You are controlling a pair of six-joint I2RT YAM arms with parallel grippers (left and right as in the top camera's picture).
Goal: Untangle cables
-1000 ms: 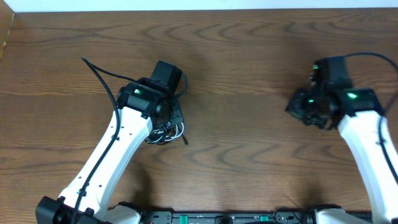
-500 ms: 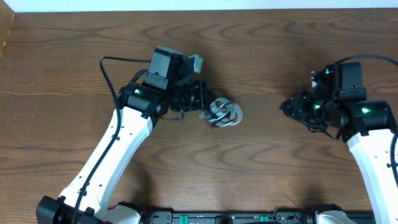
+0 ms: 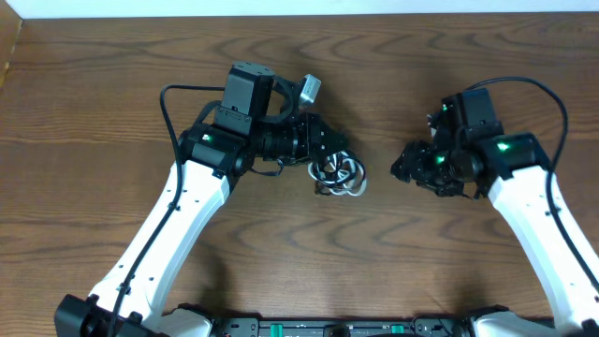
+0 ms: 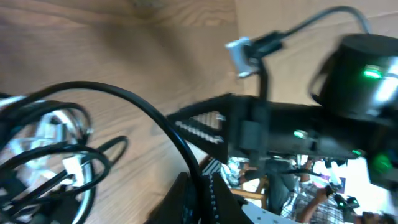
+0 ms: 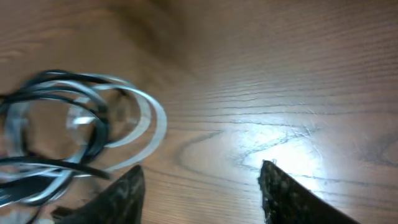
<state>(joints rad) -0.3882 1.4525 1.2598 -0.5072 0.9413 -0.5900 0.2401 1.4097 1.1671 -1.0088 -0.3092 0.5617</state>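
Note:
The cables (image 3: 340, 174) form one small knot of black and white loops at the middle of the table. My left gripper (image 3: 328, 152) reaches it from the left. In the left wrist view this gripper (image 4: 199, 200) is shut on a black cable that arcs up and left into the bundle (image 4: 43, 155). A silver wrist camera (image 3: 309, 89) sticks out near that wrist. My right gripper (image 3: 404, 170) is just right of the knot, pointing at it. In the right wrist view its fingers (image 5: 127, 196) stand open with only wood between them, and the loops (image 5: 81, 127) lie ahead on the left.
The right arm's body (image 4: 348, 81) shows close behind the knot in the left wrist view. A thick black arm wire (image 3: 178, 122) loops off the left arm, and another (image 3: 547, 94) arcs over the right wrist. The table's far edge (image 3: 299, 13) runs along the top.
My left gripper has swung up and right, carrying the knot toward the table's middle. The right gripper has opened and moved left toward the knot.

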